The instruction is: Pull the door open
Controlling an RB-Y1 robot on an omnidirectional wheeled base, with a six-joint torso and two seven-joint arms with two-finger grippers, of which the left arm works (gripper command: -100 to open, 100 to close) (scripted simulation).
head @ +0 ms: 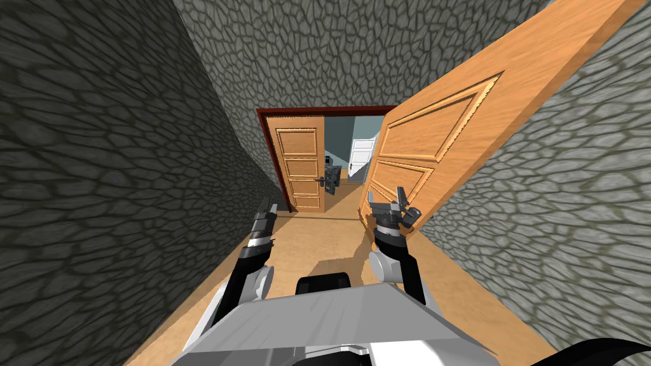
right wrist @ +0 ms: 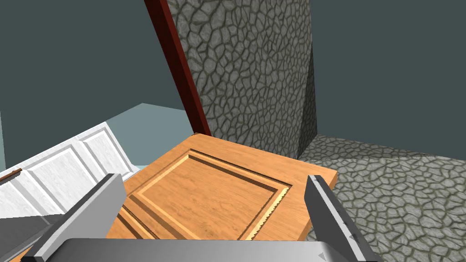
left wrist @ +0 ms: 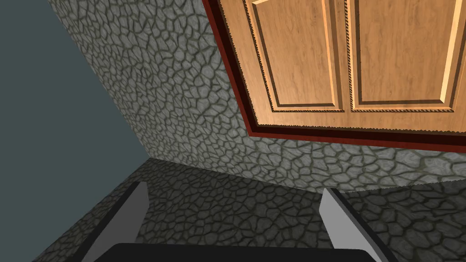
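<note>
1. Tall orange wood door w/ sunk panels is on my right. It stands upright, swung out from the grey stone wall, handle edge nearest me.
2. Right end effector is held up by the door's grey handle. Fingers spread, holding nothing.
3. Left end effector is raised, fingers spread too.

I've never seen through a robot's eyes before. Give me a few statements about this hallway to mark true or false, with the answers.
1. The wooden door on the robot's right stands open, angled into the hallway. True.
2. The right gripper is clamped shut. False: its two fingers stand wide apart, with the door's panel showing between them.
3. The walls are plain white. False: they have a grey stone pattern.
4. The left gripper is open and holds nothing. True.
5. A white door shows beyond the doorway. True.
</note>
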